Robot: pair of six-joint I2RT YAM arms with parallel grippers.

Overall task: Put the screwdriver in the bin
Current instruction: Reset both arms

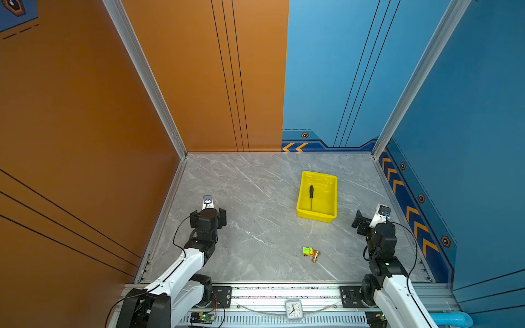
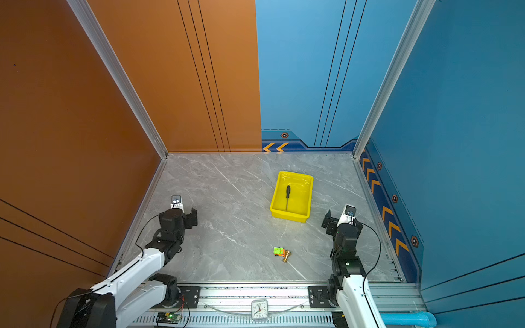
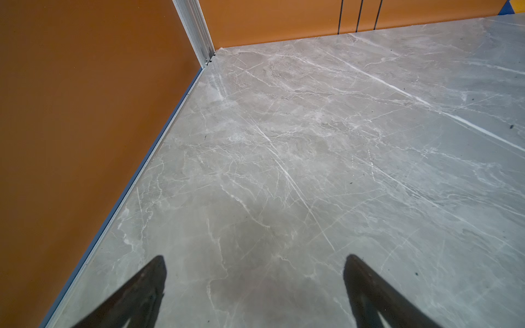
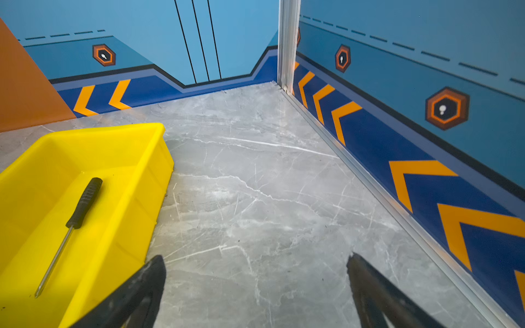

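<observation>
Right wrist view says it all: the screwdriver (image 4: 83, 207) is laid flat inside the yellow bin (image 4: 136, 184), handle pointed at the back wall. The grey marble tabletop (image 1: 255, 213) is boxed in by orange panels (image 1: 85, 127) and blue chevron-striped ones (image 1: 468, 113). Left gripper (image 3: 254, 257) and right gripper (image 4: 255, 255) are both spread wide, nothing grasped. A toy car (image 1: 307, 251) is parked touching a brass piece (image 1: 316, 255) near the front.

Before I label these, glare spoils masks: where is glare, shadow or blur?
In both top views: white glare inside the bin beyond the screwdriver. Right wrist view: sharp; bin corner shadowed. Left wrist view: left gripper blurred, faint shadow on table.
</observation>
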